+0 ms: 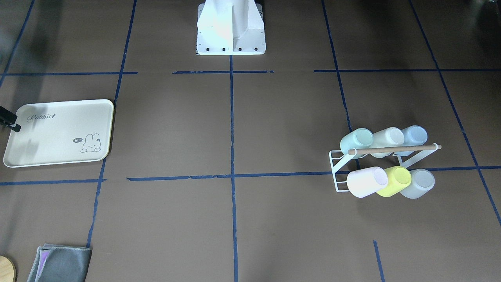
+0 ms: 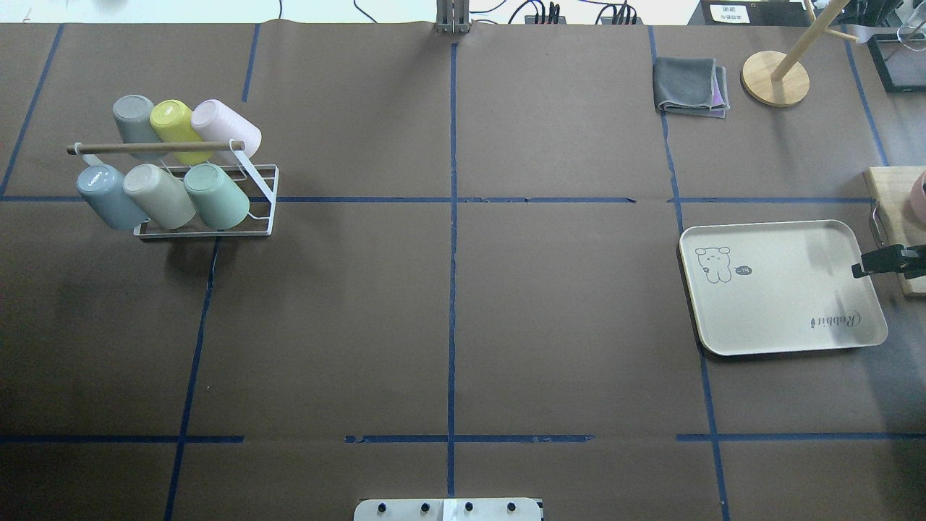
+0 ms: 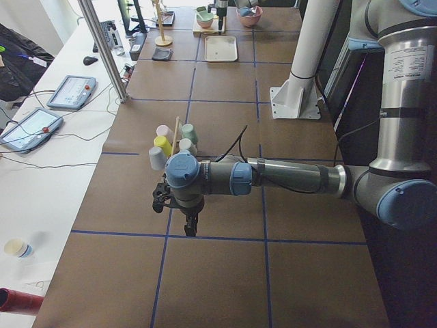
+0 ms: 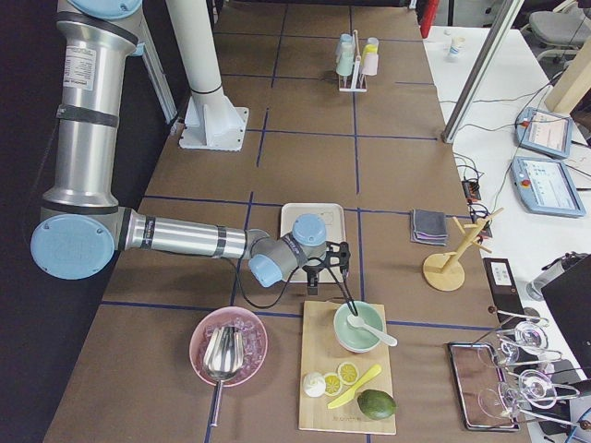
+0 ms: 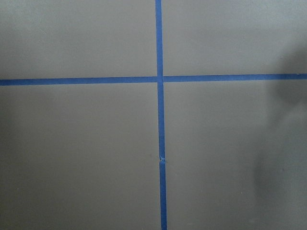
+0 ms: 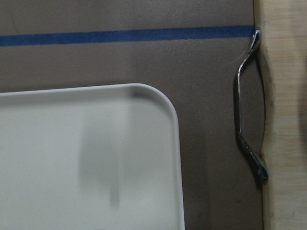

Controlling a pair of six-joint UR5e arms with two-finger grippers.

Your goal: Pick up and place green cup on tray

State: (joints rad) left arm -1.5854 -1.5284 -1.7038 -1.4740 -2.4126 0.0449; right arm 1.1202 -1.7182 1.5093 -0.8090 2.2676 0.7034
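The green cup (image 2: 217, 197) sits on the rack (image 2: 264, 217), well apart from the tray (image 2: 788, 311); all is left to do. Whether the left tool (image 3: 191, 229) or right tool (image 2: 861, 269) is wide, I cannot tell.

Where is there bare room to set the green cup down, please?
The tray is bare; the right gripper hangs at its outer edge. The table between tray and rack is bare. The rack is crowded: the green cup among five others.

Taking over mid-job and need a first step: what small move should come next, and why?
Probably bring the left gripper toward the rack and line it up with the green cup. That cup sits at the rack's end, on the left arm's side, while the left wrist view shows only taped table.
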